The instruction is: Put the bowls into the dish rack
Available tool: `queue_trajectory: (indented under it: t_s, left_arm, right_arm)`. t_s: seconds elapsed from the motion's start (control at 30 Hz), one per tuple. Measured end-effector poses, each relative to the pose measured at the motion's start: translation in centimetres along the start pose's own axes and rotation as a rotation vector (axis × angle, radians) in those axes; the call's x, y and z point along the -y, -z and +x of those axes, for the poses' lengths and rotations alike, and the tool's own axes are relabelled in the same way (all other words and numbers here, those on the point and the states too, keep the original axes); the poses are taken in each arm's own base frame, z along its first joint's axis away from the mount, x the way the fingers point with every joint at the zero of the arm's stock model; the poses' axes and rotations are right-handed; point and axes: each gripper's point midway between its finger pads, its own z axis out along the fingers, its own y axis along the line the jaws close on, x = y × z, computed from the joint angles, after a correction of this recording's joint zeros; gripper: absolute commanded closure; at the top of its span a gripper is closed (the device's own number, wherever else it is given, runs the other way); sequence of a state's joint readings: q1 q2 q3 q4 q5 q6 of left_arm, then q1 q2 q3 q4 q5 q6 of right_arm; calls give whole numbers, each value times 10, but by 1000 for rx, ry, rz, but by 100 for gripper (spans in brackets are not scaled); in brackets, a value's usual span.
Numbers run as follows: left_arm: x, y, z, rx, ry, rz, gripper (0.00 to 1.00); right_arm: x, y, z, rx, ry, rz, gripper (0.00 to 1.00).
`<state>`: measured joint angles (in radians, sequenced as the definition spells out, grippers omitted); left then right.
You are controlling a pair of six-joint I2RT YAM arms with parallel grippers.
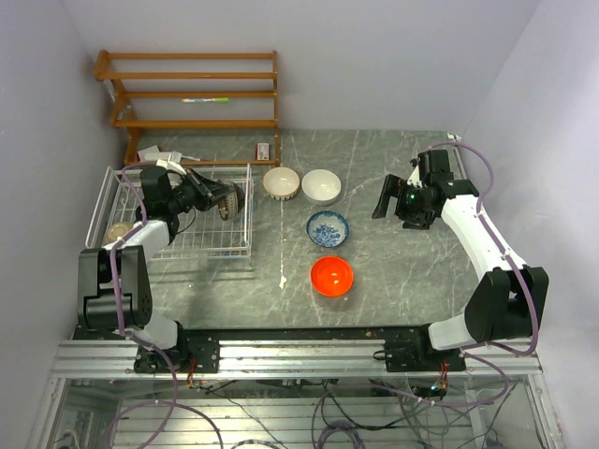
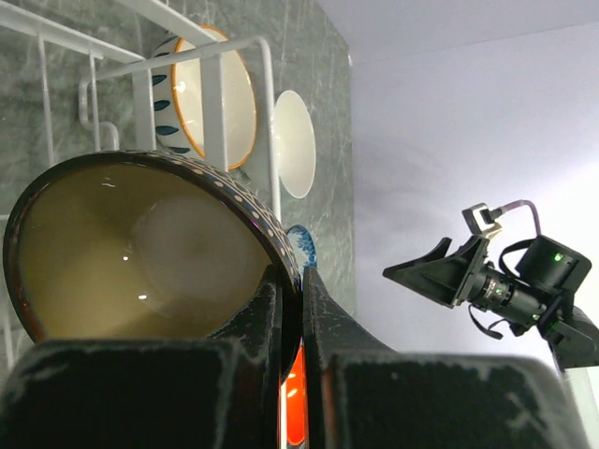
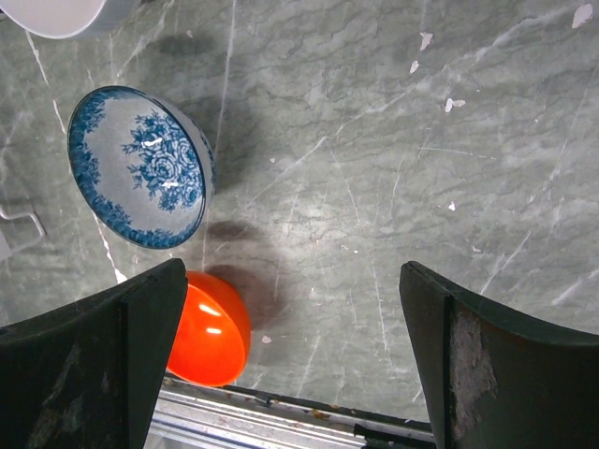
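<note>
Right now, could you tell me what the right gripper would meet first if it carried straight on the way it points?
Probably the bare grey marbled tabletop: the open right gripper frames only that. The glossy orange-red round bowl lies just beside its line, though depth is unclear.

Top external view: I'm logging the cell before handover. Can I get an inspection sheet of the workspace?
Surface: grey marbled table, one white fleck.
Job's things: dish rack holds tan bowl; cream bowl, white bowl, blue-patterned bowl, orange bowl on table.
Clutter: small items at table's back edge.
Grippers: left gripper shut on dark bowl over rack; right gripper open, empty.
Cables: purple cables along both arms.
Surroundings: wooden shelf, white walls.
</note>
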<state>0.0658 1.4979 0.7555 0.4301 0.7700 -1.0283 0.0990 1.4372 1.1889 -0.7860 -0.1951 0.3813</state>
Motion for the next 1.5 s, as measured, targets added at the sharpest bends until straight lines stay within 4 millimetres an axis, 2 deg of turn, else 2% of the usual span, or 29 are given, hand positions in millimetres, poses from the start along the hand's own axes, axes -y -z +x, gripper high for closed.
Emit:
queue_trajectory:
  t_s: [0.27, 0.57, 0.8, 0.93, 1.0, 1.27, 1.5]
  left_arm:
    - [-28, -5, 7, -37, 9, -43, 93]
    - [-33, 0, 6, -47, -27, -23, 93]
    - [-46, 16, -7, -17, -52, -21, 88]
    - [-51, 24, -14, -4, -73, -21, 88]
    - [-55, 28, -19, 10, -83, -26, 93]
    - [-52, 34, -19, 10, -84, 14, 93]
    - [-41, 36, -29, 71, 59, 46, 93]
  right_arm:
    - [0, 0, -1, 2, 0, 0, 4]
    - [4, -5, 7, -16, -4, 7, 4]
    - [7, -8, 14, -34, -7, 13, 4]
    - [7, -9, 15, -34, -7, 13, 4]
    - [7, -8, 14, -33, -7, 12, 4]
    - [7, -9, 14, -32, -7, 15, 4]
    - [7, -8, 13, -31, -7, 15, 4]
